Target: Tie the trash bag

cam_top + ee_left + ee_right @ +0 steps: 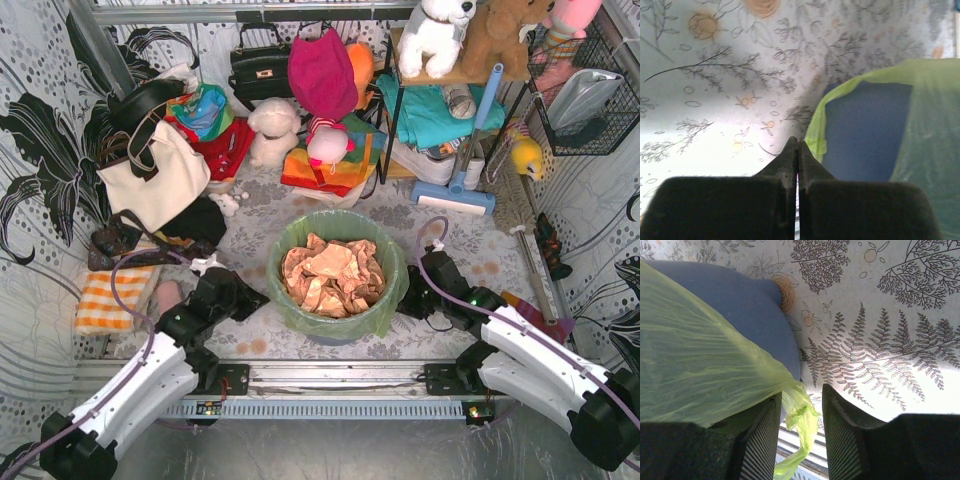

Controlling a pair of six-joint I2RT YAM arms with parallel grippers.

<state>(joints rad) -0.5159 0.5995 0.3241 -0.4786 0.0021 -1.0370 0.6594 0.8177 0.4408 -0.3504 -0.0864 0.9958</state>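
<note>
Green plastic right at centre stage: the trash bag (pixel 280 292) sits in the middle of the table (pixel 455 245), lining a blue-grey bin (pixel 865 135), its rim folded out over the bin's lip and crumpled tan paper (pixel 330 275) heaped inside.

Left gripper (pixel 250 298) is low against the bin's left flank, and in its wrist view the left gripper (pixel 798 142) has its fingers pressed flat together with nothing seen between them. The bag's hem (pixel 816 142) hangs just beside the tips, apart from them.

Over on the other side, the right gripper (pixel 410 300) is tucked in at the bin's right wall. Up close, its jaws (pixel 800 395) stand apart, and a loose twist of the bag's edge (pixel 799 412) dangles in the gap, brushing the left finger, not pinched.

Room to work? Bare floral cloth lies to the right of the bin. A cream tote (pixel 160 180) and a striped cloth (pixel 105 300) crowd the left side.
</note>
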